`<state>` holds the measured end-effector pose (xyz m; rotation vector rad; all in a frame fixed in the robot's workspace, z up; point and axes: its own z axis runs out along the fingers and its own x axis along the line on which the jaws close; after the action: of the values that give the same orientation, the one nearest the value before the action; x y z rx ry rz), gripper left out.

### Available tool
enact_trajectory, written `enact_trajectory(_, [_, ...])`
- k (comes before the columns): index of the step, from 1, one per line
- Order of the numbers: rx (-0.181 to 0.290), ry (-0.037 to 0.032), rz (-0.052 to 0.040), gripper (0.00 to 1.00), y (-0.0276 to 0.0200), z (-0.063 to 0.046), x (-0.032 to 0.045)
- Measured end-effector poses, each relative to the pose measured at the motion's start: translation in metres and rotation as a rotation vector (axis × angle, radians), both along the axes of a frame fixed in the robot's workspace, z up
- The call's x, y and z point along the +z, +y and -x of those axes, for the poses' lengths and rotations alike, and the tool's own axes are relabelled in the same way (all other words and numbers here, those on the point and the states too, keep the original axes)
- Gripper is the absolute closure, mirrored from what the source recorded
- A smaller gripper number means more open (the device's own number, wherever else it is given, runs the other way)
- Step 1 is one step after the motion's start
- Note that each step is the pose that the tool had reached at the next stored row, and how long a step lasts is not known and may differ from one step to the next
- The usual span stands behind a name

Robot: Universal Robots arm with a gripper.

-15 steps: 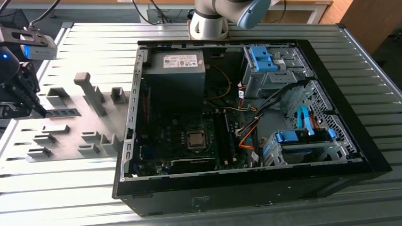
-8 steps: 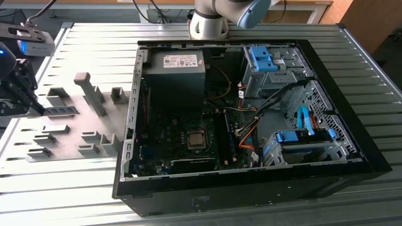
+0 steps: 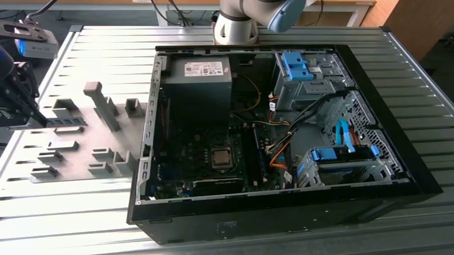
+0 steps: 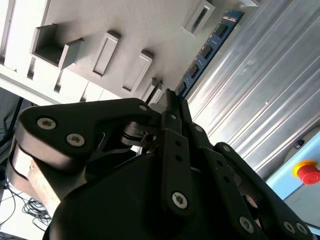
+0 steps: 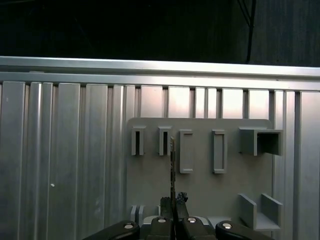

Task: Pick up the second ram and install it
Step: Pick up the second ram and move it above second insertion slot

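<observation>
Hand (image 4: 172,97) clenched on the second ram (image 4: 207,47): in the second wrist view the two black fingers (image 4: 176,107) meet on one end of the blue-green stick, and the rest of it, carrying small black chips, juts out beyond them. In the first wrist view the hand (image 5: 173,200) holds the second ram (image 5: 172,160) edge-on, so that it appears as a thin dark line over the grey holder plate (image 5: 200,190), between two of the plate's slotted blocks.

In the exterior view the hand (image 3: 42,121) is at the far left, with the second ram (image 3: 67,123) lying level over the holder plate (image 3: 78,135). The stick does not touch the plate. The plate carries several grey blocks, one of them a tall post (image 3: 103,106).

The open computer case (image 3: 284,210) lies on the slatted metal bench (image 3: 106,42), to the exterior view's right of the plate and well apart from the hand. Inside it are the motherboard (image 3: 177,159) with the processor socket (image 3: 222,158), the power supply (image 3: 199,79) and bright-blue drive latches (image 3: 298,66). The arm's base (image 3: 237,24) stands behind the case. A red button (image 4: 307,172) shows at the edge of the second wrist view.
</observation>
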<state>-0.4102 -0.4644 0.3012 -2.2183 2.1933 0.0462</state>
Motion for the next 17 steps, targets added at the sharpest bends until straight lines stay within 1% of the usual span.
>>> enact_trajectory(8, [0.000, 0.0000, 0.0000, 0.86, 0.0000, 0.000, 0.0094])
enact_trajectory(17, [0.000, -0.0001, 0.0000, 0.86, 0.0000, 0.000, 0.0240])
